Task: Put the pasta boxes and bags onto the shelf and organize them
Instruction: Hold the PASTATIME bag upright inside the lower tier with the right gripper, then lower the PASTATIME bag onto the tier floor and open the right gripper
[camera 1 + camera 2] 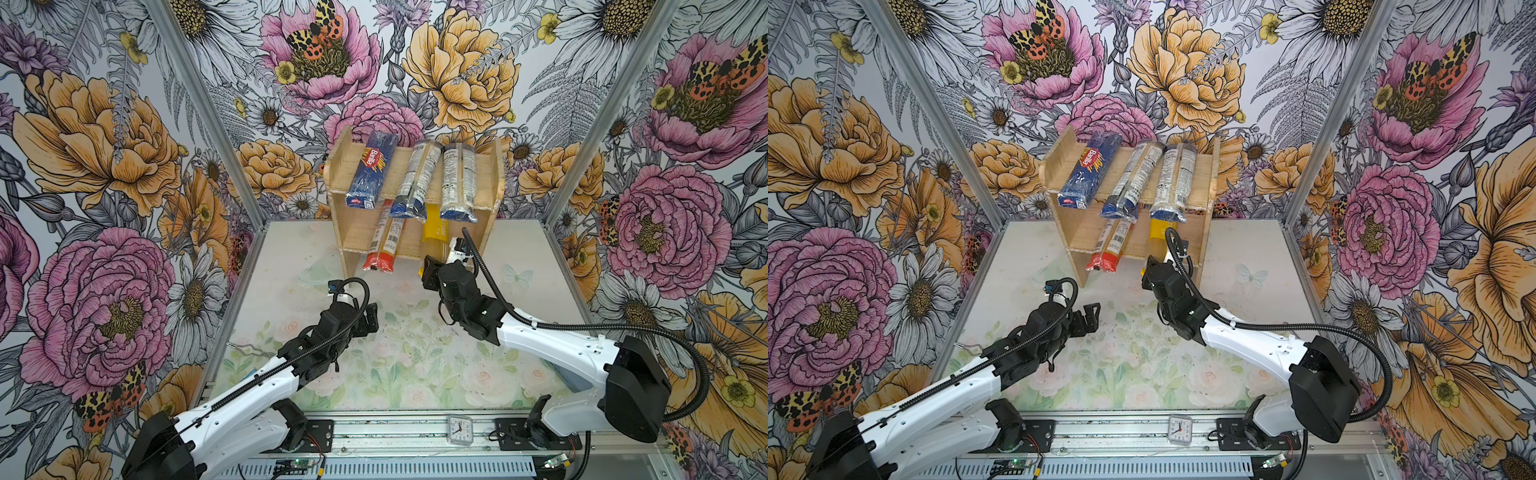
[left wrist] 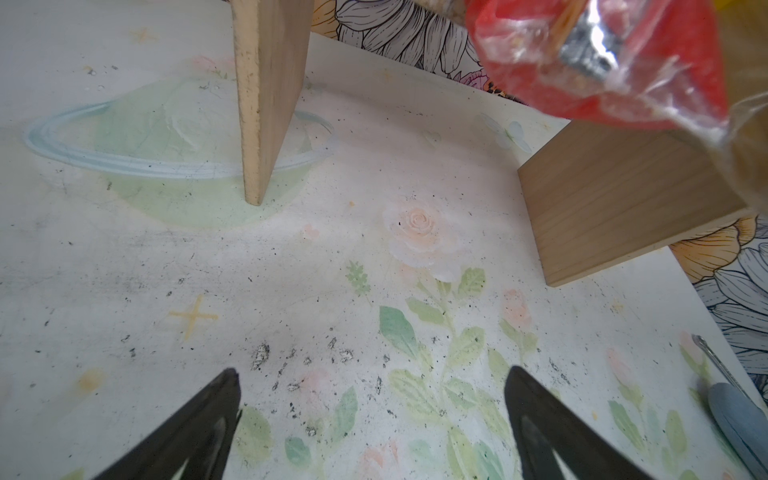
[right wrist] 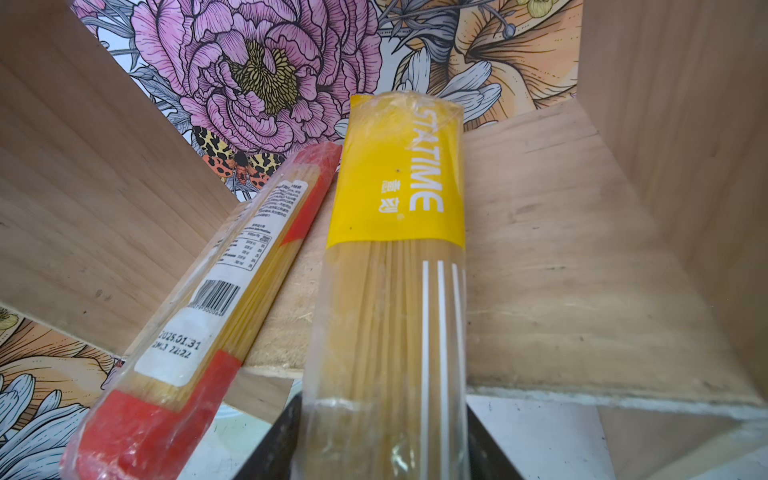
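**Asker:** What step is this?

**Arm:** The last pack, I judge. On the wooden shelf (image 1: 357,228), three other packs (image 1: 413,178) lie on top. Below, the yellow pack (image 3: 395,291) lies beside the red-ended pack (image 3: 199,324), its clear near end overhanging. Next I should let go and back straight out.

**Asker:** And your jaws?

**Arm:** My right gripper (image 1: 432,259) flanks that end; pinching or slack, I cannot tell. My left gripper (image 2: 374,374) is spread and empty.
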`<action>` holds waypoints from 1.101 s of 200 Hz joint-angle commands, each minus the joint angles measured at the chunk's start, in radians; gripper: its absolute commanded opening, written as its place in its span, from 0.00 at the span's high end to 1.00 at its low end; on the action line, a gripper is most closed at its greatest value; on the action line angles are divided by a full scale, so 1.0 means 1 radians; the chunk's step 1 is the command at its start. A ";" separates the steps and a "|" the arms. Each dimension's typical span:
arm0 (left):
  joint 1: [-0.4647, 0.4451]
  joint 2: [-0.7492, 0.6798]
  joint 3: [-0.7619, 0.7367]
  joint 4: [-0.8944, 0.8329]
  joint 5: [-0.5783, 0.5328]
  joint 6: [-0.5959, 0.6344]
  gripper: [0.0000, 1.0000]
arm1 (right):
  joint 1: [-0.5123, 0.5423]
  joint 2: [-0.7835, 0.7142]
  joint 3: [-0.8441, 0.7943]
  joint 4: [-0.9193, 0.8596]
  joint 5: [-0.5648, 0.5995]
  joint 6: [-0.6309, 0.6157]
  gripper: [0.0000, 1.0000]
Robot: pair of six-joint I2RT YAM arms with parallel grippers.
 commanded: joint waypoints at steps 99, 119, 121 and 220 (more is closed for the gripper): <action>0.008 -0.023 -0.012 -0.016 0.004 0.016 0.01 | -0.005 -0.014 0.005 0.077 0.014 0.008 0.47; 0.008 -0.024 -0.012 -0.017 0.004 0.016 0.01 | -0.005 -0.014 0.006 0.077 0.012 0.010 0.46; 0.008 -0.024 -0.011 -0.017 0.004 0.017 0.01 | -0.005 -0.014 0.005 0.076 0.013 0.010 0.46; 0.008 -0.030 -0.010 -0.018 0.003 0.018 0.01 | -0.005 -0.028 0.001 0.077 0.008 0.002 0.41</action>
